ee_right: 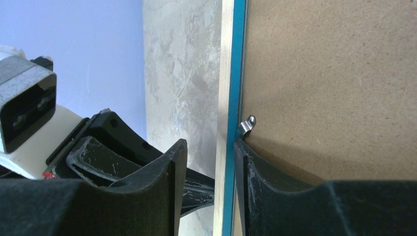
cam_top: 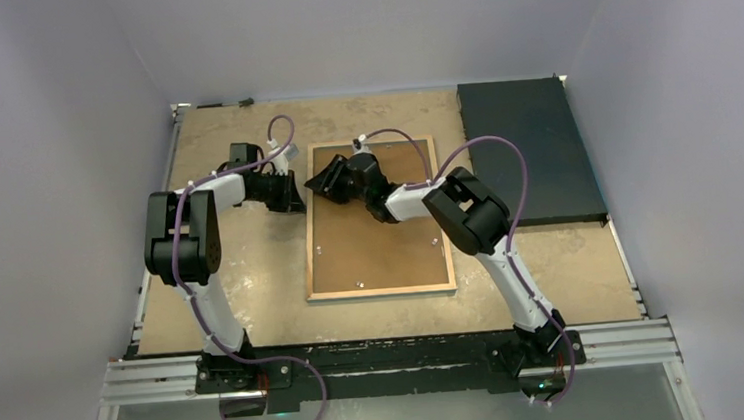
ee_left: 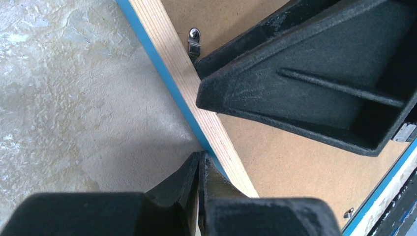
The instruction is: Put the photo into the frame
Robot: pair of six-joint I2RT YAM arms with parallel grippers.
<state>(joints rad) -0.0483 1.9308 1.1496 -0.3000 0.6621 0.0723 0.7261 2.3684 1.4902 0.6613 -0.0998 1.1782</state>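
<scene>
The frame (cam_top: 309,255) lies face down in the middle of the table, tan rear rim up, with a brown backing board (cam_top: 376,250) set inside it. The photo is hidden. My left gripper (cam_top: 296,191) is shut with nothing in it, its tips (ee_left: 201,156) pressed against the blue outer edge of the frame's left rim (ee_left: 167,54). My right gripper (cam_top: 318,186) is open and straddles that same rim (ee_right: 227,73). Its midpoint (ee_right: 210,147) is just left of the rim, and its inner finger rests on the board beside a small metal clip (ee_right: 247,124).
A dark rectangular mat (cam_top: 529,152) lies at the back right of the table. Another metal clip (ee_left: 193,39) sits on the board near the frame's rim. Grey walls enclose the table on three sides.
</scene>
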